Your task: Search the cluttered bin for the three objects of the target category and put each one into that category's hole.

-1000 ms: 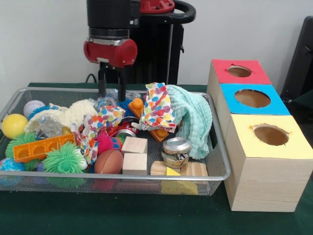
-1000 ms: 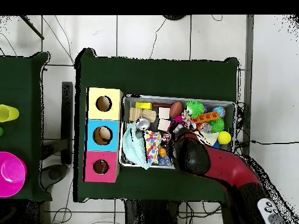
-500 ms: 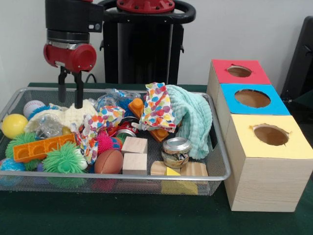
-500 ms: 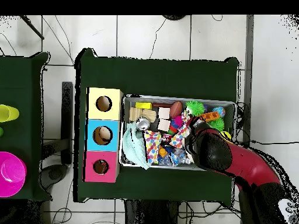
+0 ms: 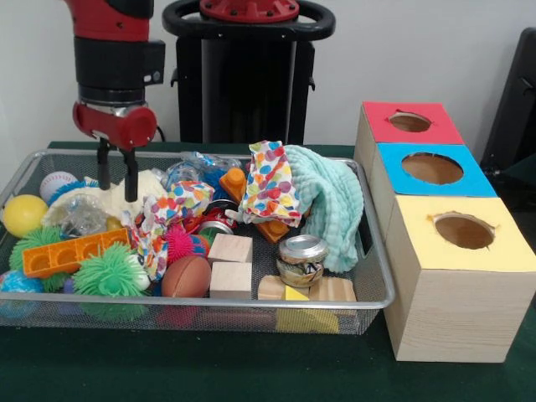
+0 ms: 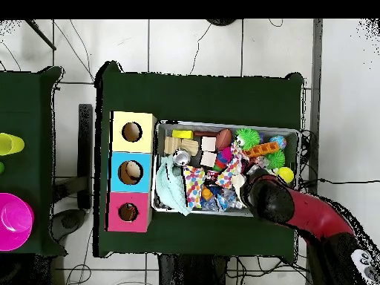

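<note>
1. The gripper (image 5: 116, 184) is hanging with fingers apart, empty, over cream fabric (image 5: 126, 194) near the bin's (image 5: 378, 289) far rim.
2. Clutter is crowding the bin; none of the 3 toy animals is showing clearly.
3. 3 box holes (image 5: 463, 230) are standing open beside it.

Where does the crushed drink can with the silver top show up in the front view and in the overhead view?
Front view: crushed drink can with silver top sits near the silver wire mesh bin's front rim, right of centre.
Overhead view: the can lies at the bin's left end.
Shared landmark: the mint-green cloth beside it.
</note>
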Action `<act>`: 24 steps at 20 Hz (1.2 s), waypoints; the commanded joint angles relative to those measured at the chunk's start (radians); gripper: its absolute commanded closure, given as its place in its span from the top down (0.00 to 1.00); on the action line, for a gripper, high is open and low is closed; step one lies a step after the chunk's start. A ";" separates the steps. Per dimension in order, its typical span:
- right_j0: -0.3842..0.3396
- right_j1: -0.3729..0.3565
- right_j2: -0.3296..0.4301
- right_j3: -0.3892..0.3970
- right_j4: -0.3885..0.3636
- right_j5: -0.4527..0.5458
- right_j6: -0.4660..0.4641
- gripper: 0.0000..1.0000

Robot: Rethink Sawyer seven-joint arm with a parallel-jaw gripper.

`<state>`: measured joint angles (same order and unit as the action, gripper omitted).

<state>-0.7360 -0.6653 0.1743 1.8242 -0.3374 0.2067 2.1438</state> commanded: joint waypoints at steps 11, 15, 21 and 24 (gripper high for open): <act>0.075 0.333 -0.116 -0.082 -0.152 -0.137 0.042 1.00; 0.094 0.391 -0.139 -0.115 -0.144 -0.146 0.037 1.00; 0.116 0.389 -0.140 -0.120 -0.152 -0.111 -0.011 0.00; 0.129 0.374 -0.140 -0.101 -0.145 -0.100 -0.007 0.00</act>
<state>-0.6238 -0.4183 0.0342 1.7604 -0.4213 0.0285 2.1438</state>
